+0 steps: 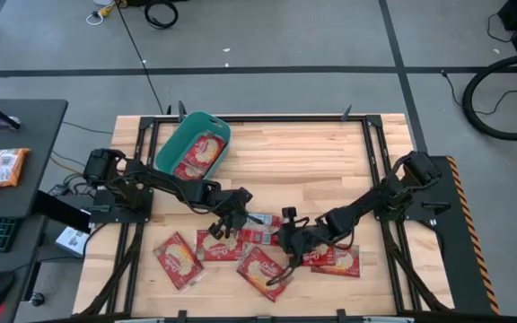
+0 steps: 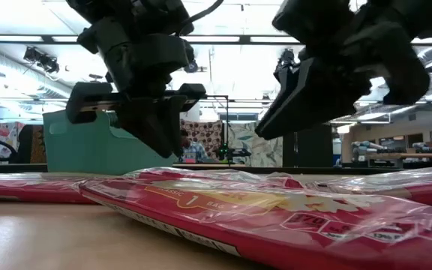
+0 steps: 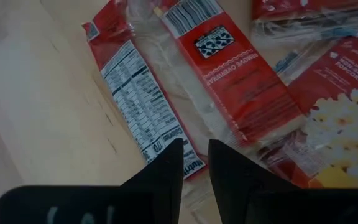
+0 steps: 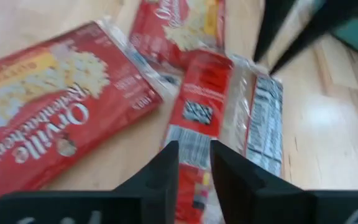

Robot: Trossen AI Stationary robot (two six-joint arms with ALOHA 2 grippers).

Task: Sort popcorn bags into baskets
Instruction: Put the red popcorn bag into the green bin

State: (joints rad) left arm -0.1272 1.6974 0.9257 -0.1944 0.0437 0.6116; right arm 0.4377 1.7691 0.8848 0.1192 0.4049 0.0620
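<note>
Several red popcorn bags lie flat on the wooden table near its front edge, among them one at the left (image 1: 176,258) and one at the right (image 1: 335,260). Two more bags lie inside the teal tub (image 1: 176,136) at the far left. My left gripper (image 1: 233,218) is slightly open and empty. It hovers over a bag lying pale label side up (image 3: 142,99). My right gripper (image 1: 287,240) is slightly open and empty, just above a red bag with a barcode (image 4: 197,118). In the low view, both grippers, the left (image 2: 156,139) and the right (image 2: 276,120), are clear of the bags (image 2: 276,214).
The two grippers are close together over the middle of the bag pile, and the left arm's fingers (image 4: 291,31) show in the right wrist view. Bare wood (image 1: 303,157) lies between the tub and the pile. A side desk (image 1: 16,161) stands left of the table.
</note>
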